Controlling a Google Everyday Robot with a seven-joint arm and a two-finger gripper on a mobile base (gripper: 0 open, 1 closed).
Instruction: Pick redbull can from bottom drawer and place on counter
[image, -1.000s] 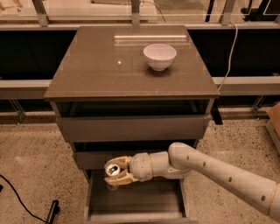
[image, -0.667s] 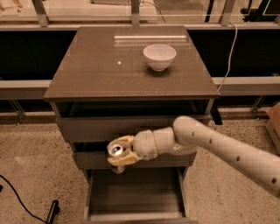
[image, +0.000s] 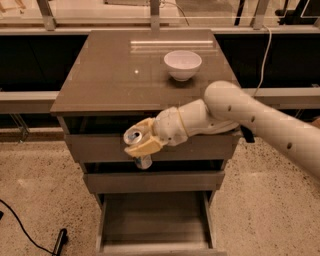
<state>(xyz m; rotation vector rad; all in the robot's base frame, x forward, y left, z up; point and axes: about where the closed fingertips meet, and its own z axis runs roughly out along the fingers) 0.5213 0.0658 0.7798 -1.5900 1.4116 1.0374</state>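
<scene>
Tool (image: 141, 145) holds redbull can (image: 134, 136) above open bottom drawer (image: 155, 220), before upper drawers (image: 100, 148).

There is 1 redbull can (image: 135, 137), held by 1 pincer (image: 138, 145) at the end of 1 white arm (image: 260, 120). The pincer hangs in front of the top drawer (image: 100, 147), just below the front edge of the bench (image: 110, 75), with its fingers clasped around that can. The cabinet has 3 drawers: 1 top drawer, 1 middle drawer (image: 150, 181) and 1 bottom drawer (image: 155, 220), which is pulled out. On the 1 bench stands 1 white bowl (image: 182, 64). 1 black cable (image: 20, 225) runs across the floor at the left. 1 white cable (image: 263, 55) hangs behind the cabinet at the right. Along the back, 3 pale metal posts (image: 155, 15) show.
</scene>
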